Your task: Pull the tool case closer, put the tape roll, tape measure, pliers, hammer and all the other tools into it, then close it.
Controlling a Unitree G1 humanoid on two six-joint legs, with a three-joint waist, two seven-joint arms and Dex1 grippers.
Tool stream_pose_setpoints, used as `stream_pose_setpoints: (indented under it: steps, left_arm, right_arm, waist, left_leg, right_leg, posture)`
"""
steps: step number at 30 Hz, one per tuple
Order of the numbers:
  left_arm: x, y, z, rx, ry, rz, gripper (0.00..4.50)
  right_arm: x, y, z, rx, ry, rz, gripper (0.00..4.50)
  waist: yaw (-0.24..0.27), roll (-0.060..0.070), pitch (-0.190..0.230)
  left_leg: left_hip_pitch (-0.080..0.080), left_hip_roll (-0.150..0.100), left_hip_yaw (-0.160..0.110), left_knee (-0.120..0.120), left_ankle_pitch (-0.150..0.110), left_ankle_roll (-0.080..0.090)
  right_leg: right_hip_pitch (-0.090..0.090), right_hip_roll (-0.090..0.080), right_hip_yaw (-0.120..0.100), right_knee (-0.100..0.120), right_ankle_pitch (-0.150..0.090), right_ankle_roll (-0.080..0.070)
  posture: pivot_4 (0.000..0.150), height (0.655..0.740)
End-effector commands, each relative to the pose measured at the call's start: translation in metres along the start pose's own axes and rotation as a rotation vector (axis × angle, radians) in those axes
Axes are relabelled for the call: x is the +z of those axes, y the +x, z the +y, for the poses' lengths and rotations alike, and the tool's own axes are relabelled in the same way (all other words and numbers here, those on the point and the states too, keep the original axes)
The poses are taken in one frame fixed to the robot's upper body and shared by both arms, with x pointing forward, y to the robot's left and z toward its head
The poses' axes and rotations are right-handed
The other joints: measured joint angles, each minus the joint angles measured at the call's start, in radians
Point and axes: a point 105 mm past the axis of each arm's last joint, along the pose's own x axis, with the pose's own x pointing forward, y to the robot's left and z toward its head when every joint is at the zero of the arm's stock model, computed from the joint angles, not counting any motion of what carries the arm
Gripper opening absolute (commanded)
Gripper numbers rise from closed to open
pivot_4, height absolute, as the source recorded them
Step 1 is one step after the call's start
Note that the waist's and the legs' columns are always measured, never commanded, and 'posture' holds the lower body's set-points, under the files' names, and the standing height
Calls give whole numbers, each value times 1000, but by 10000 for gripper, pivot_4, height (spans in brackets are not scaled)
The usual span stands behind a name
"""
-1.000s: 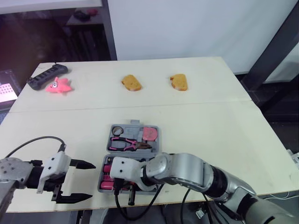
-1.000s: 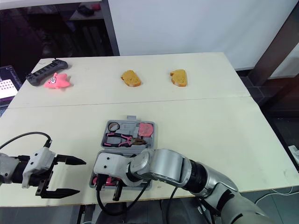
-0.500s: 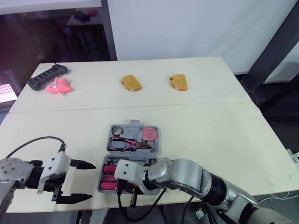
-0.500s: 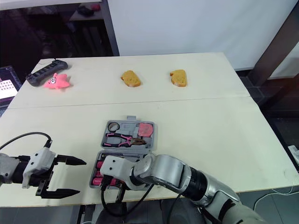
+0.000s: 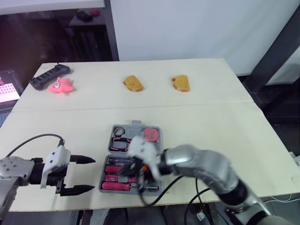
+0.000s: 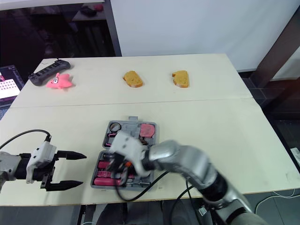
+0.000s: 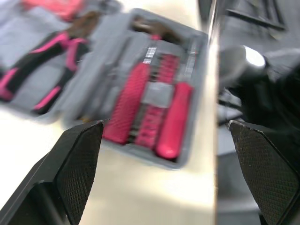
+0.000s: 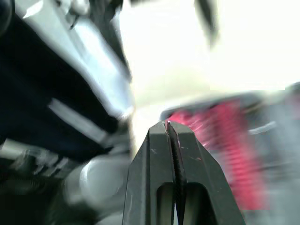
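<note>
The grey tool case [image 5: 135, 124] lies open near the table's front edge. Its far half holds a tape roll [image 5: 118, 131], a pink tape measure [image 5: 151, 134] and pink-handled pliers [image 5: 118, 143], which my right wrist partly covers. The near half holds pink-handled tools [image 5: 115, 177]. My right gripper [image 5: 128, 168] hangs over that near half, its fingers shut with nothing between them [image 8: 168, 124]. My left gripper [image 5: 78, 174] is open, just left of the case and apart from it; the left wrist view looks along the pliers [image 7: 51, 61] and the pink handles [image 7: 136, 108].
At the back of the table lie two orange bread-shaped pieces [image 5: 132, 83] [image 5: 181, 83]. A pink toy [image 5: 59, 86] and a black power strip [image 5: 49, 76] sit at the back left. The case's near edge is close to the table's front edge [image 5: 154, 200].
My right gripper has risen a little and turned, still over the near half of the case. The left gripper has hardly moved. The camera has shifted slightly.
</note>
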Motion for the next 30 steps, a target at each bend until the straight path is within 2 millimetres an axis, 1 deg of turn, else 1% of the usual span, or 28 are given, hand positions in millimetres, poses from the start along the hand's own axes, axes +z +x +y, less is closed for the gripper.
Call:
stream_pose_setpoints:
  steps: [1,3,4,5,6,7,8,9,11,14,17,19,21,23,24,26,28,30]
  left_arm:
    - [0,-2,11,96,-25,-20,45000]
    - [-2,-2,16,139,-41,-30,45000]
    - [-4,-2,21,183,-58,-46,45000]
    - [-6,0,30,252,-98,-91,45000]
    - [-8,0,37,299,-130,-122,39364]
    - [-13,3,42,335,-164,-135,36527]
    - [-17,5,46,352,-185,-138,31811]
    - [-23,10,49,373,-180,-123,25909]
    - [-34,23,58,408,-179,-108,15839]
    - [-39,38,69,441,-180,-124,301]
    - [-41,57,78,448,-176,-142,301]
    - [-44,67,76,418,-174,-125,301]
    - [-52,78,68,362,-169,-75,301]
    - [-56,83,63,330,-160,-48,301]
    - [-57,84,62,326,-157,-46,301]
    - [-55,92,57,289,-151,-53,301]
    - [-54,99,47,233,-162,-47,301]
    - [-57,103,42,221,-154,-26,301]
  right_arm:
    - [0,-34,-10,-50,2,-43,827]
    - [-8,-46,-18,-99,21,-26,827]
    - [-27,-56,-29,-171,45,34,827]
    - [-59,-67,-46,-291,65,154,827]
    - [-83,-76,-55,-368,68,245,0]
    - [-100,-80,-59,-405,64,294,0]
    - [-109,-81,-61,-416,58,310,0]
    - [-113,-77,-61,-418,52,308,0]
    - [-120,-68,-69,-438,29,319,0]
    - [-125,-60,-82,-483,5,335,0]
    - [-131,-49,-89,-482,-11,353,0]
    - [-131,-44,-87,-459,-9,357,0]
    - [-131,-36,-82,-422,-17,363,0]
    - [-132,-32,-79,-399,-30,372,0]
    - [-132,-31,-79,-395,-34,374,0]
    - [-126,-21,-74,-369,-26,352,0]
    - [-122,-11,-69,-343,-14,335,0]
    - [-120,-5,-64,-322,-9,327,0]
  waist:
    - [9,0,0]
    - [11,0,0]
    - [11,0,0]
    - [13,0,0]
    - [23,1,0]
    - [29,0,0]
    - [32,-1,0]
    - [31,-1,0]
    - [27,-1,0]
    - [32,-1,0]
    - [34,-2,-1]
    - [34,-2,-1]
    - [32,-2,-1]
    - [31,-2,-2]
    - [32,-2,-2]
    - [32,-3,-3]
    - [31,-3,-4]
    - [30,-5,-6]
  left_leg:
    - [0,0,0,0,0,0]
    - [0,0,0,-1,0,0]
    - [0,0,0,-1,0,0]
    - [0,0,0,-1,0,0]
    - [0,0,0,0,0,0]
    - [1,-1,0,1,0,0]
    - [1,-1,1,2,0,0]
    - [0,-1,1,4,0,0]
    - [1,-1,1,4,0,0]
    - [6,-1,1,4,0,0]
    - [10,-1,1,5,0,0]
    - [13,-1,1,5,0,0]
    - [13,-1,1,5,0,0]
    - [15,-1,1,4,0,1]
    - [16,0,1,4,0,1]
    - [18,-1,1,3,0,1]
    - [19,0,1,3,0,1]
    - [20,0,1,2,0,1]
  right_leg:
    - [0,0,0,0,0,0]
    - [0,0,0,0,0,0]
    - [0,0,0,0,0,0]
    - [0,0,0,0,0,0]
    - [1,0,0,0,0,0]
    - [2,-1,0,-1,0,0]
    - [2,-1,0,-1,0,0]
    - [2,-1,0,-1,0,0]
    - [2,0,1,0,0,0]
    - [6,1,2,0,1,0]
    - [11,1,2,-1,0,0]
    - [15,1,1,-1,0,0]
    - [15,1,1,-1,0,0]
    - [16,1,1,-1,0,0]
    - [17,1,1,-1,0,0]
    - [19,1,1,-1,0,0]
    - [20,1,1,-1,0,0]
    - [20,1,2,-1,0,0]
  posture:
    - [1500,7400]
    - [1500,7400]
    - [1500,7400]
    - [1500,7400]
    - [1500,7400]
    - [1500,7400]
    - [1500,7400]
    - [1500,7400]
    - [1500,7400]
    - [1500,7400]
    - [1500,7400]
    - [1500,7400]
    - [1500,7400]
    - [1500,7400]
    - [1500,7400]
    - [1500,7400]
    - [1500,7400]
    - [1500,7400]
